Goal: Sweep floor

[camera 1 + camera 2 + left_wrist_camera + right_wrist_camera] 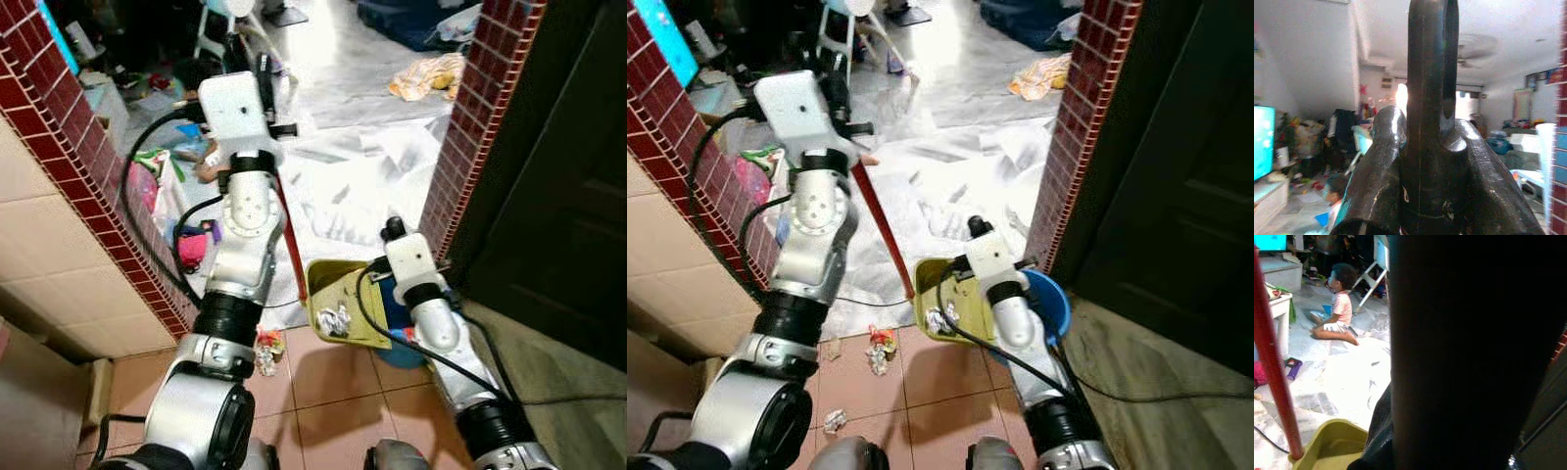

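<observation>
floor here is orange-brown tile (323, 377) up close, then pale marble past a doorway framed by red brick walls (59, 127). at about 11 o'clock the left gripper (1432, 73) has its fingers pressed together around a dark handle. the red broom stick (884, 235) slants down the middle to the yellow dustpan (343, 299), which has crumpled scraps in it. litter (880, 350) lies on the tile at 6 o'clock. the right gripper (392, 230) sits at the dustpan's 3 o'clock side, can't tell its finger state, its wrist view is mostly black. a person (1337, 308) sits on the far floor. blue bucket (1050, 302) is half hidden behind the arm.
</observation>
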### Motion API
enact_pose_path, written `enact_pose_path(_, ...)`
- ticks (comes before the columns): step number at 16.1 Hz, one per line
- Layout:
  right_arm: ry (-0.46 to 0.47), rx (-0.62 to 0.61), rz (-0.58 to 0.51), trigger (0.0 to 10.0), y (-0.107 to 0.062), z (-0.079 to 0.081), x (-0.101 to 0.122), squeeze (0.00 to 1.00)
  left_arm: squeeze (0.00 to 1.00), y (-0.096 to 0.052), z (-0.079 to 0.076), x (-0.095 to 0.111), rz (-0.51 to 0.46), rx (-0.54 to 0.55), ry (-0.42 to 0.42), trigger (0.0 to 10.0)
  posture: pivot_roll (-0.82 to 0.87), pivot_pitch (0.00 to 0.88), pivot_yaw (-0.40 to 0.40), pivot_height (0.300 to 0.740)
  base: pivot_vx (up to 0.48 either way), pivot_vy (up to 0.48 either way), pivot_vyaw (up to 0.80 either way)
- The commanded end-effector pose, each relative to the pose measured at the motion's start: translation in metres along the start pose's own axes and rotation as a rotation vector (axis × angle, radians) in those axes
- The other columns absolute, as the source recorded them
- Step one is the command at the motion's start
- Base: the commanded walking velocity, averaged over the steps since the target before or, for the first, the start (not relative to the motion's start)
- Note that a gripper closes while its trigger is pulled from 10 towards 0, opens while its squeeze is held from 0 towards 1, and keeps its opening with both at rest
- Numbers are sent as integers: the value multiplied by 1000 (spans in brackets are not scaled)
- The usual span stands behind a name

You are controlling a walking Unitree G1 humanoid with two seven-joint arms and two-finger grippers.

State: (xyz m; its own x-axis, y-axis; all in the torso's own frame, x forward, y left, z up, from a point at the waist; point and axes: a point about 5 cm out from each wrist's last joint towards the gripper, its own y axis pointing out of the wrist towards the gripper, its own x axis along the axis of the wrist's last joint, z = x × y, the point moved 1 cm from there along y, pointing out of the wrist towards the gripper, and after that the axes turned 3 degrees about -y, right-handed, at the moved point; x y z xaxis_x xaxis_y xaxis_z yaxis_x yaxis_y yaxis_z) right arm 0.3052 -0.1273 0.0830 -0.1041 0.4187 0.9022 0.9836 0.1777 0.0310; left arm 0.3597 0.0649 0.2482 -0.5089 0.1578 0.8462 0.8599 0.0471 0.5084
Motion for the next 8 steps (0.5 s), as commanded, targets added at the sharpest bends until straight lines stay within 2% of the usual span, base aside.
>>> enact_pose_path(1, -11, -20, -68, 10000, 5, -4, 15, 0, 0, 7, -17, 14, -71, -62, 13, 10000, -112, 0, 104, 740, 0, 0, 0)
enact_pose_path(5, -10, -23, -67, 10000, 4, -5, 15, 0, 0, 16, -21, 21, -102, -32, 7, 10000, -113, 0, 105, 740, 0, 0, 0)
enact_pose_path(8, -12, -9, -65, 10000, 3, -3, 14, 0, 0, 32, -20, 31, -143, 45, 18, 10000, -125, 0, 105, 740, 0, 0, 0)
